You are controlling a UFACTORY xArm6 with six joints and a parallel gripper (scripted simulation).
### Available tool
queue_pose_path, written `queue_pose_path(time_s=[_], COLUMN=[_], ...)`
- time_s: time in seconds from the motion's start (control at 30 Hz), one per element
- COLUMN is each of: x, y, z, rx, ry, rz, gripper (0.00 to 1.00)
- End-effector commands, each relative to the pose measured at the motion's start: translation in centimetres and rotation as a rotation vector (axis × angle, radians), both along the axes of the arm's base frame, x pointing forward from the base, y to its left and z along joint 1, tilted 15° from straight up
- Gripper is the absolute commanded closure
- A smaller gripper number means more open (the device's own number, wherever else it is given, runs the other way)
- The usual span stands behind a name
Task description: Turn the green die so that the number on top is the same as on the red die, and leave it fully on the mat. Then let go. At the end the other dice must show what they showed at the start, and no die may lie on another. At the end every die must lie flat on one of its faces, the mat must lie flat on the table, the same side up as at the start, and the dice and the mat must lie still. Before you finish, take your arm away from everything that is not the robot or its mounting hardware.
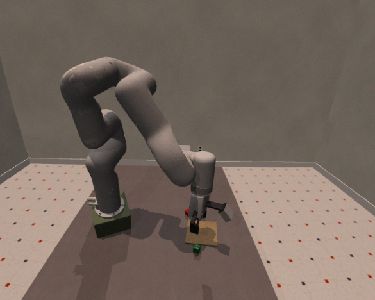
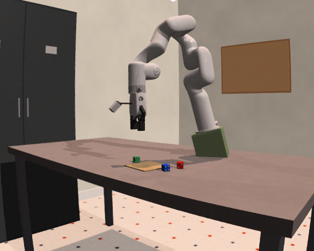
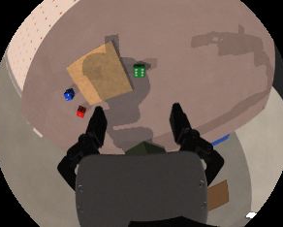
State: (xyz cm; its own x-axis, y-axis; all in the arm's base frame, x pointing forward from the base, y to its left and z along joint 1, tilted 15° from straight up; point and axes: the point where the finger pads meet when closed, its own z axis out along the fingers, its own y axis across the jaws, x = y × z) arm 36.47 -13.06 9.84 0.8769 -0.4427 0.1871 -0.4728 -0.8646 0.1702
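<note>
The green die lies flat on the table, just off one edge of the tan mat. The red die and the blue die lie on the table by the mat's opposite side, apart from each other. The pips on top of the green die show a six. My gripper is open and empty. It points down, high above the table near the mat. In the top view it hides the blue die.
The arm's green base block stands on the brown table, beyond the dice. A dark cabinet stands past the table's far end. The table's near edge runs close to the mat in the exterior view.
</note>
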Motion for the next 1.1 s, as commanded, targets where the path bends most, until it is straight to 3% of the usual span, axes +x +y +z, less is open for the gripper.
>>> queue_pose_path(time_s=[0.0, 0.5, 1.07], x=[0.0, 0.0, 0.2], y=[-0.7, -0.7, -1.2], z=[0.3, 0.2, -1.0], rx=[-0.001, 0.0, 0.034], ry=[-0.013, -0.017, -0.119], rz=[-0.031, -0.047, -0.458], gripper=[0.0, 0.0, 0.0])
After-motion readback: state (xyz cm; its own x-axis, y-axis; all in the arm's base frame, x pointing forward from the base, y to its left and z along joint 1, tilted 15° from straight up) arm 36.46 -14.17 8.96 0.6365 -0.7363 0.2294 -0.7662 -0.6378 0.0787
